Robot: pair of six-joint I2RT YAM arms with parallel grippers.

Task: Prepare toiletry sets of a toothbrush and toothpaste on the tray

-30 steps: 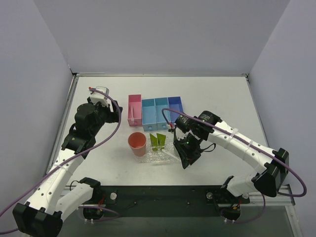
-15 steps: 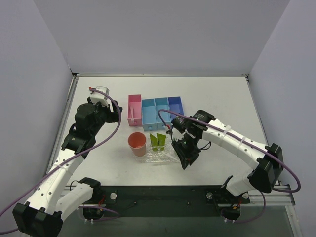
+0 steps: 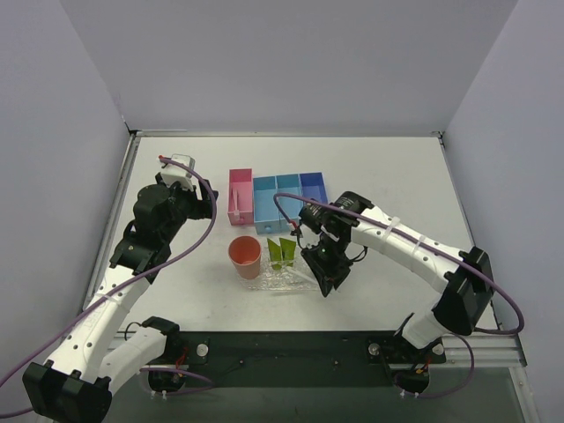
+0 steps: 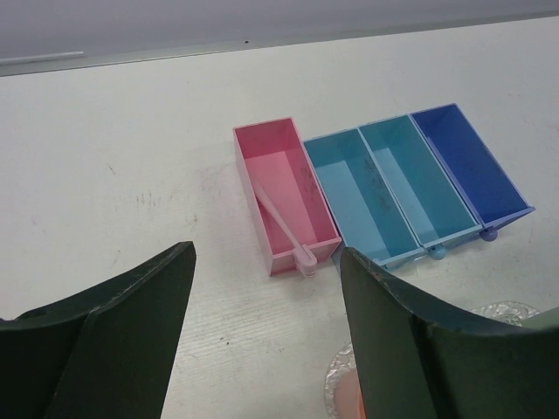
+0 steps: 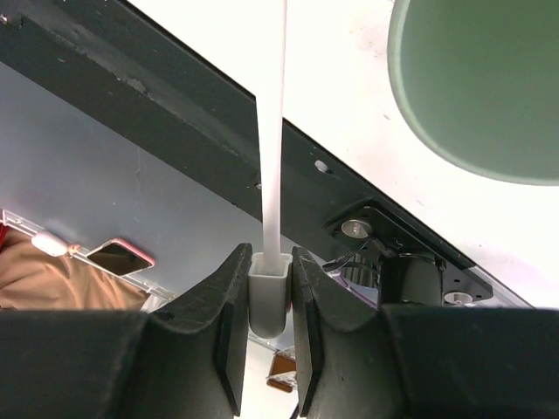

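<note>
My right gripper (image 5: 268,288) is shut on the capped end of a whitish toothbrush (image 5: 272,131), whose handle runs straight away from the jaws. In the top view this gripper (image 3: 317,267) hangs over the right end of the clear tray (image 3: 264,284). Two yellow-green toothpaste tubes (image 3: 282,253) lie side by side on the tray. A second, pink toothbrush (image 4: 284,227) lies in the pink bin (image 4: 262,144). My left gripper (image 4: 266,349) is open and empty, hanging well left of the bins (image 3: 201,201).
A salmon cup (image 3: 244,256) stands at the tray's left end. Three blue bins (image 3: 289,196) sit beside the pink bin (image 3: 240,196). A pale green round rim (image 5: 472,87) shows at the upper right of the right wrist view. The black front rail (image 3: 291,344) lies in front of the tray.
The right arm has swung left, with the gripper and toothbrush staying almost in place over the tray's right end. The left arm has not moved.
</note>
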